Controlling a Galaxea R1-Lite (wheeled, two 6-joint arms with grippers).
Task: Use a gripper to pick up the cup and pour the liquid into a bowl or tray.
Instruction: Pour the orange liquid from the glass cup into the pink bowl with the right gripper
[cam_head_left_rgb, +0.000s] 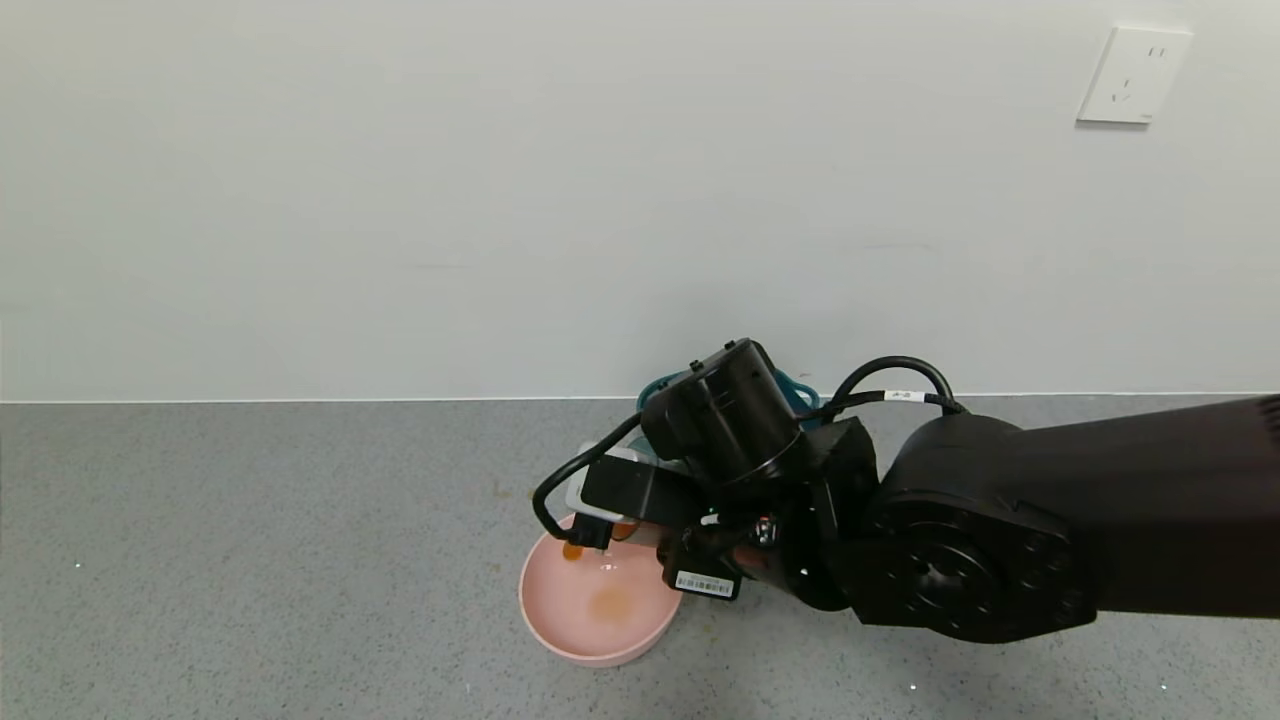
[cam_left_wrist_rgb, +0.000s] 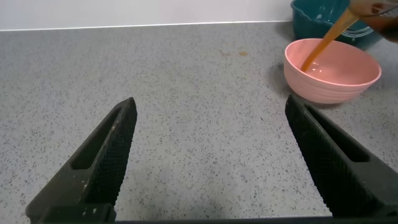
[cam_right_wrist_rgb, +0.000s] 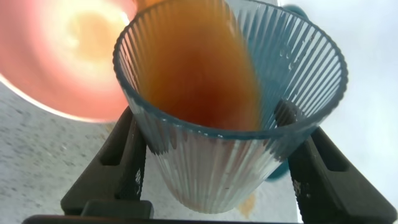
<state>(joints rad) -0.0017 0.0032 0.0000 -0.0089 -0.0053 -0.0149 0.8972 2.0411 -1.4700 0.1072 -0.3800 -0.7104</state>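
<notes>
The right end effector (cam_right_wrist_rgb: 217, 162) is clamped and tilted, while the left end effector (cam_left_wrist_rgb: 211, 155) hangs parted.

cup (cam_head_left_rgb: 600, 480) mostly hidden behind right gripper (cam_head_left_rgb: 640, 520), teal basin (cam_head_left_rgb: 800, 392) largely blocked by arm

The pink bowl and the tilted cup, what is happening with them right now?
The right hand holds the ribbed cup clamped between its fingers and has it tipped over the pink bowl. A stream of reddish-brown liquid runs from the cup into the bowl, where a little has pooled; some liquid remains in the cup. A dark teal basin stands just behind the bowl. The left hand is open and idle, low over the grey counter, to the side of the bowl.
</notes>
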